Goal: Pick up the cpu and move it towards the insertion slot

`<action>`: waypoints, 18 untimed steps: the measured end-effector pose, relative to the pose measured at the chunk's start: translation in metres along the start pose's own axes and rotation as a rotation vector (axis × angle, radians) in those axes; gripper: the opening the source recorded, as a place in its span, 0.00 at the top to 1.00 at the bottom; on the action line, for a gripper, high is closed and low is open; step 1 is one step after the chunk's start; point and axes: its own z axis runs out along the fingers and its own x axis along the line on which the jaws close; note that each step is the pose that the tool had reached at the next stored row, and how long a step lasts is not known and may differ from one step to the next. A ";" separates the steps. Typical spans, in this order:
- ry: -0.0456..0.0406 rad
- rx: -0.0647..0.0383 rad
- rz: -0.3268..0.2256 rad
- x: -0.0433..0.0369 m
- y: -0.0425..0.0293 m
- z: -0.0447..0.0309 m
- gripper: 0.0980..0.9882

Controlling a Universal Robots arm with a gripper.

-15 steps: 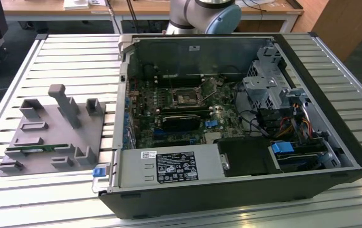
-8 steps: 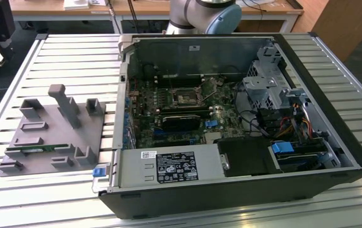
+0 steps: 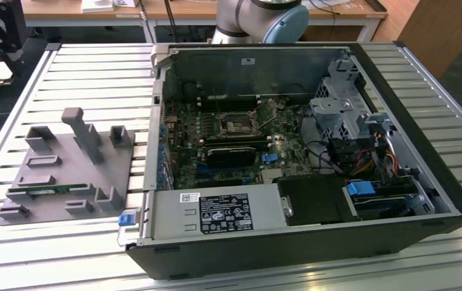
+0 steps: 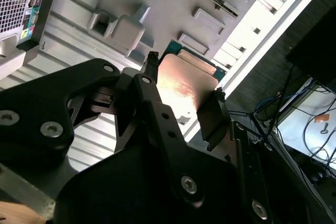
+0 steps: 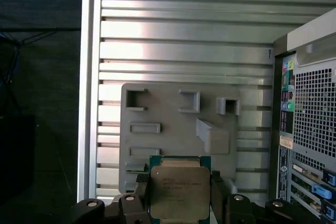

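**CPU clamped in the gripper over the grey tray**

In the first wrist view the gripper (image 5: 180, 203) has its jaws closed on the cpu (image 5: 180, 190), pinching two opposite edges with the silvery lid facing the camera. The chip hangs over the grey fixture tray (image 5: 173, 124), seemingly lifted clear of it, though the gap is hard to judge. The motherboard socket (image 3: 237, 124) lies well apart, deep inside the open computer case (image 3: 296, 242). Only thin edges are gripped, so a jolt could make the chip slip or tilt. Crossing the case wall too low could knock it loose.
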 end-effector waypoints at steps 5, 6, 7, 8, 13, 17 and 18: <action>-0.0001 0.000 0.000 -0.0065 -0.0001 0.0000 0.50; 0.0000 0.000 0.000 -0.0079 -0.0001 0.0000 0.50; 0.0000 0.000 0.000 -0.0093 -0.0001 0.0000 0.50; 0.0001 0.000 0.000 -0.0107 -0.0001 -0.0001 0.50; 0.0000 0.000 0.000 -0.0174 -0.0002 0.0000 0.50; 0.0000 0.000 0.000 -0.0228 -0.0003 0.0000 0.50; 0.0000 0.000 0.000 -0.0240 -0.0004 0.0000 0.50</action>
